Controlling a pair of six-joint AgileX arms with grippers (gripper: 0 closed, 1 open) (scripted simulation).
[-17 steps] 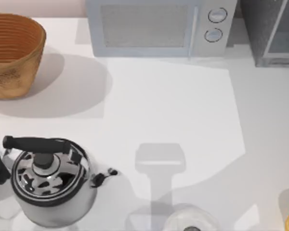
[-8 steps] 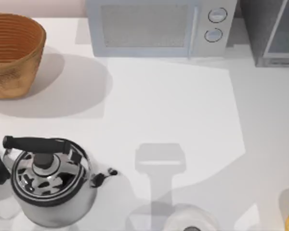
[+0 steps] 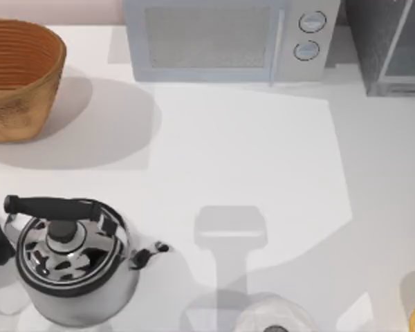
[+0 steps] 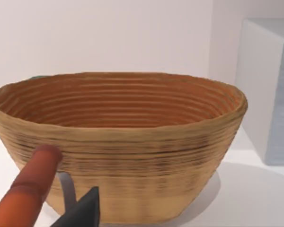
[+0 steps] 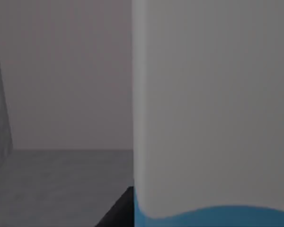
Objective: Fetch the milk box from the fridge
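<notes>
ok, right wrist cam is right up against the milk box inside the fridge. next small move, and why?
Probably close the right gripper's fingers on the milk box, then draw it straight out. Its white side with the blue band looms very close in the right wrist view, grey fridge interior behind it; whether the grip is already made cannot be seen.

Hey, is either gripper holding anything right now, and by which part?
Cannot be told. The milk box sits very close before the right wrist camera, inside the fridge, but no grip is visible.

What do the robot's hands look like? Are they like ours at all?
Not like ours, from the little that shows. The left gripper appears as a dark grey, pointed wedge with a thin pale metal strip beside it. The right gripper appears as a plain black, straight-edged sliver.
</notes>
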